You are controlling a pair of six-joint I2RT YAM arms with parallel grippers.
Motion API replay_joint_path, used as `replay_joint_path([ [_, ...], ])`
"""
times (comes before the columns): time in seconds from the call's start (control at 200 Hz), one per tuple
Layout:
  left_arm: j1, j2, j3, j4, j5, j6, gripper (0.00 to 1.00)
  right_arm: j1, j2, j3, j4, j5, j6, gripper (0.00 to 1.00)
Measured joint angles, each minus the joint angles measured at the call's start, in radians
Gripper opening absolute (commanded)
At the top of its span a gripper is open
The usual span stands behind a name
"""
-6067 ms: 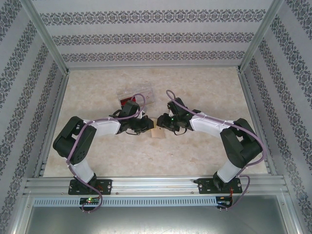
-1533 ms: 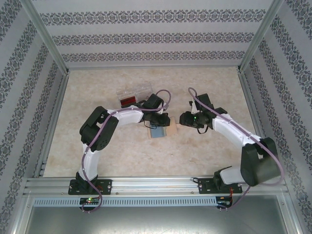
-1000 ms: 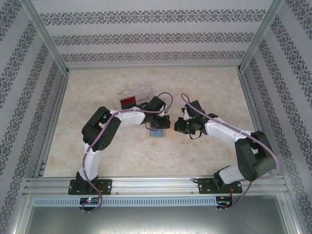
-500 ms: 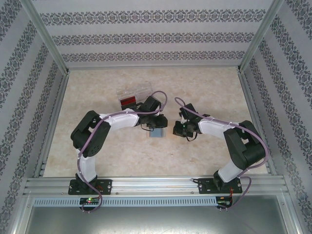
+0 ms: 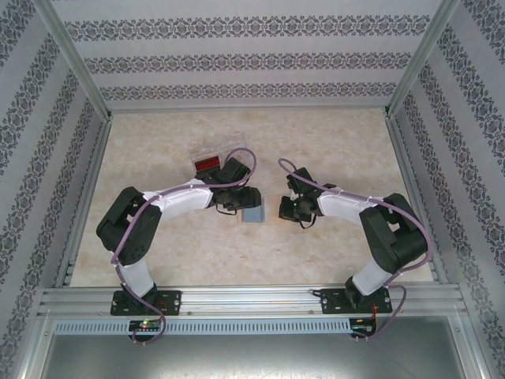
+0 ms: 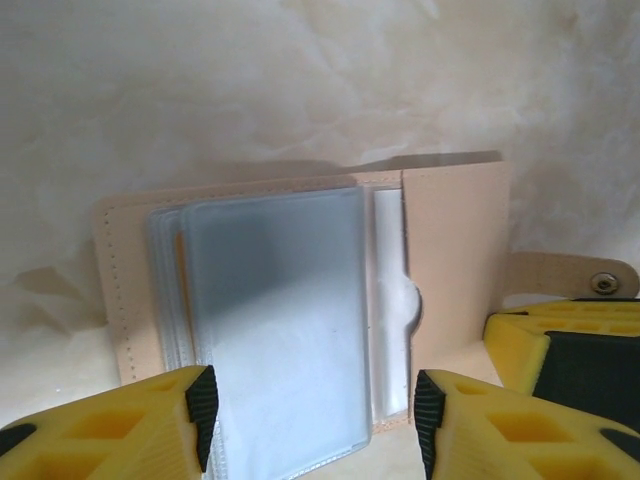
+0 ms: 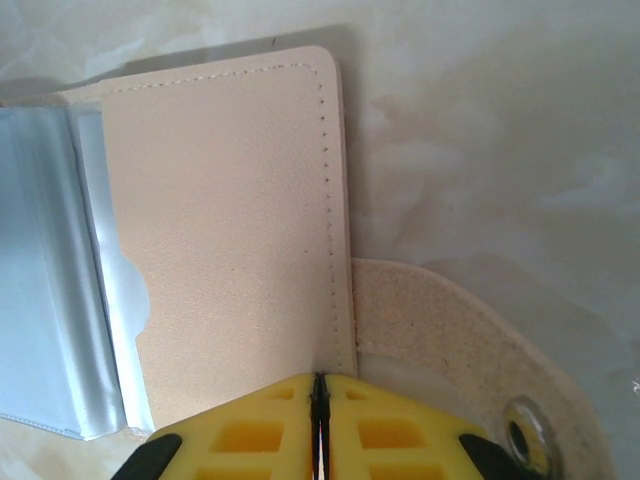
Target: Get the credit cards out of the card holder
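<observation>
My left end effector [image 6: 315,412] hung abt half open, empty, fingers either side of the clear sleeves [image 6: 270,320] of the card holder [image 6: 455,250], which lay spread open on the worktop [image 6: 300,80] w/ an orange card [image 6: 180,290] edge showing btwn sleeves. My right end effector [image 7: 320,392] was shut at the holder's right panel edge, beside the snap strap [image 7: 450,340]; couldn't tell if it pinched the panel.

Flat beige bifold card holder [image 7: 230,220]: soft matt grain, leather-like, stitched edges. Inner grey-blue sleeves [image 6: 275,320]: frosted translucent plastic, slight sheen. Round snap stud [image 7: 520,437]: shiny metal. Its beige strap [image 7: 440,320]: rougher, suede-like. Pale marbled table top [image 7: 480,130]: smooth, matt.
</observation>
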Motion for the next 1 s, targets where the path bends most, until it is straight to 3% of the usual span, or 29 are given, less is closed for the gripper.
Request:
replay_joint_path([
  [0.999, 0.002, 0.068, 0.023, -0.014, 0.056, -0.001, 0.56, 0.005, 0.001, 0.002, -0.001, 0.015, 0.000, 0.12],
])
